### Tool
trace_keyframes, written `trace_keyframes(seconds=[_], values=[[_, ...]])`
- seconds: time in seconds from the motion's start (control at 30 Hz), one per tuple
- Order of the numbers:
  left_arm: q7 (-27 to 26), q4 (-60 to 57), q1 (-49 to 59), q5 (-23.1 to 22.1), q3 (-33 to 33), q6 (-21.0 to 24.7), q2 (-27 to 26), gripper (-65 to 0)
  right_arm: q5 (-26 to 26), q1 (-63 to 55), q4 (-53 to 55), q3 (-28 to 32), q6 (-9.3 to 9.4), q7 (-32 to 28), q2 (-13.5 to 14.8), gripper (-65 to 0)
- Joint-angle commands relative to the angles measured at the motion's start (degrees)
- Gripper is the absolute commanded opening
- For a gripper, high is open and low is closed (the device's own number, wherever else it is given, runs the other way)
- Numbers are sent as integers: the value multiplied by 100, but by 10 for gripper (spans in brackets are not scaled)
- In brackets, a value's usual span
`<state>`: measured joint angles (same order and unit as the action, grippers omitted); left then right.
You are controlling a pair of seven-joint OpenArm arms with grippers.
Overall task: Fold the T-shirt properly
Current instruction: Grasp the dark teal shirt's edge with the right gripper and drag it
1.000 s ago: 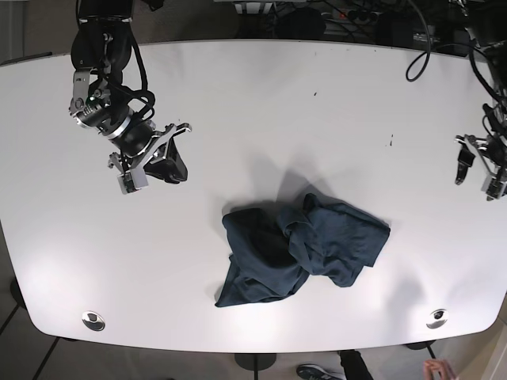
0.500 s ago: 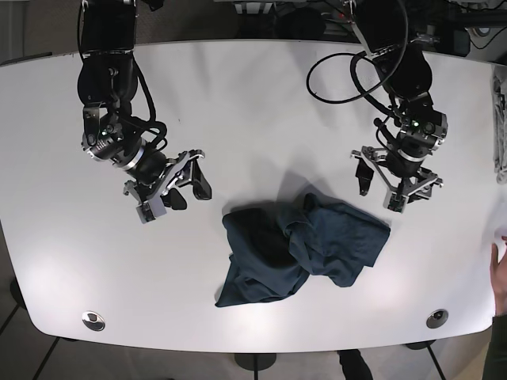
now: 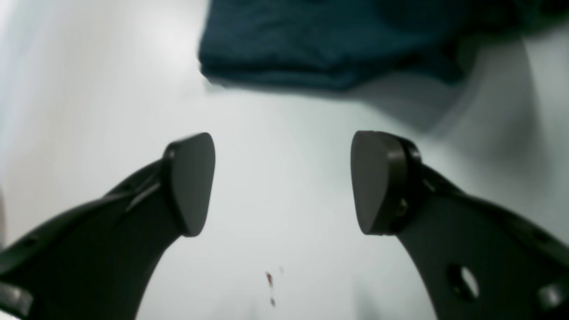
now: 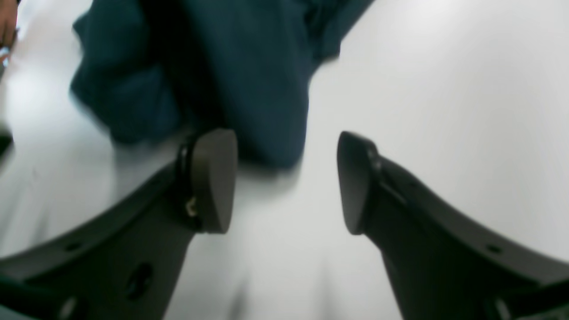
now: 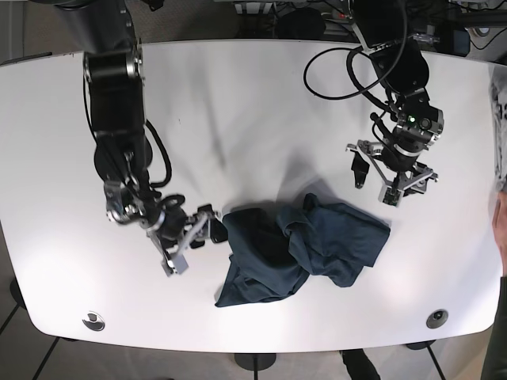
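Note:
The dark teal T-shirt (image 5: 301,249) lies crumpled in a heap at the table's front centre. My right gripper (image 5: 194,241) is open and empty, low over the table just left of the shirt's left edge; in the right wrist view (image 4: 284,178) the shirt (image 4: 222,66) lies just ahead of its left finger. My left gripper (image 5: 379,184) is open and empty above the shirt's upper right corner; in the left wrist view (image 3: 284,182) the shirt's edge (image 3: 311,44) lies ahead of the fingers, apart from them.
The white table (image 5: 261,103) has round fittings at the front left (image 5: 93,321) and front right (image 5: 434,318). A person's hand (image 5: 499,229) shows at the right edge. Cables hang behind the table's far edge.
My right arm has swung down from the table's upper left to the shirt's left edge. My left arm came in from the far right a second ago and has since barely shifted.

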<state>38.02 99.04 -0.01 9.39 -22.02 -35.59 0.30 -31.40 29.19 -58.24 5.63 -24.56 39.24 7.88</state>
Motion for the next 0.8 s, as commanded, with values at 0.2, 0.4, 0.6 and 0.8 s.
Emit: trace_keyframes(seconds=[0.2,0.4,0.6,0.8], values=[[-123,113,-82,-64,-18,21,-43,-211,-91,1068,1969,110,-72,-1037,-617,-190],[-132,113,-74,-64,-35,21,-69,-211,-91,1068,2804,716,-28,-2083,-871,-171],[-140,96,-74,-64,-35,21,-78,-211,-100,813,2575,998,-28,-2171,-836,-623],[-123,280,-91,-73,-273,21,19,-211,-109,-655,-194,971,-19,-755,-335,-631]])
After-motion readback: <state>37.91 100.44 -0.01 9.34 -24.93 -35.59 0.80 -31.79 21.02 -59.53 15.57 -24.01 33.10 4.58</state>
